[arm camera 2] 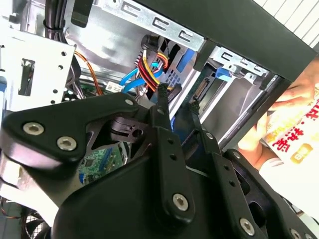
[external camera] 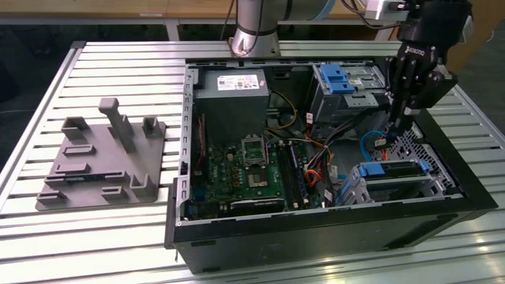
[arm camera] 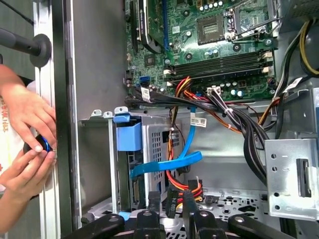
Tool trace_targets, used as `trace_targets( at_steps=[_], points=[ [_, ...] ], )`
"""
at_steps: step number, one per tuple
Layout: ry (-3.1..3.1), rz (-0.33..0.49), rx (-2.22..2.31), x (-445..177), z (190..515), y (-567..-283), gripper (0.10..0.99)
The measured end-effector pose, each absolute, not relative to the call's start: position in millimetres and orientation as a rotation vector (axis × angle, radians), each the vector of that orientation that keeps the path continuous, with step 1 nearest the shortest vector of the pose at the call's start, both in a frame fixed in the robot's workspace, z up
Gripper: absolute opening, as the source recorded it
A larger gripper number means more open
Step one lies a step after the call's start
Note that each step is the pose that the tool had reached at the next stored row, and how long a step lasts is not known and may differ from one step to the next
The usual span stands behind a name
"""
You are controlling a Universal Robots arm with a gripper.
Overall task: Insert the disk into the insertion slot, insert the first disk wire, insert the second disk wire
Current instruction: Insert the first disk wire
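Clock directions are for the exterior view, with 12 o'clock pointing away from the camera.

Table (external camera: 118,236): slatted aluminium. An open black computer case (external camera: 316,234) lies on it with its side panel off. A grey fixture plate (external camera: 106,157) sits on the slats just beside the case, at 9 o'clock from it.

The disk (external camera: 398,170): lies flat in the insertion slot (external camera: 379,190) at the 4 o'clock corner of the case. The blue carrier shows at both ends. The motherboard (external camera: 252,165) is at 9 o'clock from the slot.

Claw (external camera: 397,131) (arm camera 2: 178,98): down inside the case, at 12 o'clock from the disk and near it. It is part open around the black plug of the red-and-yellow disk wire (arm camera 2: 149,72). In both wrist views the plug sits between the two fingers (arm camera 2: 164,134), which stand a narrow gap apart.

Blue disk wire (arm camera: 172,164): a flat ribbon that loops across the slot's perforated wall to the disk's end. Cannot tell whether it is seated.

One hand (arm camera: 27,112) and another hand (arm camera: 20,174) of a person are outside the case wall, together on a small black-and-blue object (arm camera: 42,144).

Farther back, a larger bay with a blue latch (external camera: 341,80) is at 11 o'clock from the claw. The power supply (external camera: 233,94) is at 9 o'clock from that bay. The arm column (external camera: 252,23) rises beyond the case at 12 o'clock.
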State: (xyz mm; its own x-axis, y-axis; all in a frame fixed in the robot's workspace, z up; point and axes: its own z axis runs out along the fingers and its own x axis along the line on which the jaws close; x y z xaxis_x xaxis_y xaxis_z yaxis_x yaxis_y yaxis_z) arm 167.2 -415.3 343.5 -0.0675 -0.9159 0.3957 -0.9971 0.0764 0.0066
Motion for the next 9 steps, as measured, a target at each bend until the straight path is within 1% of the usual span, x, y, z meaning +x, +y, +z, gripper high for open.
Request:
trace_targets(
  at_steps=[2,6,9],
  points=[
    [-2.068,0.390,1.909,167.2,342.7,-415.2,0.318],
    [-2.092,0.422,1.910,167.2,341.5,-415.3,0.318],
    [-2.105,0.421,1.895,166.9,339.9,-415.3,0.318]
  ],
)
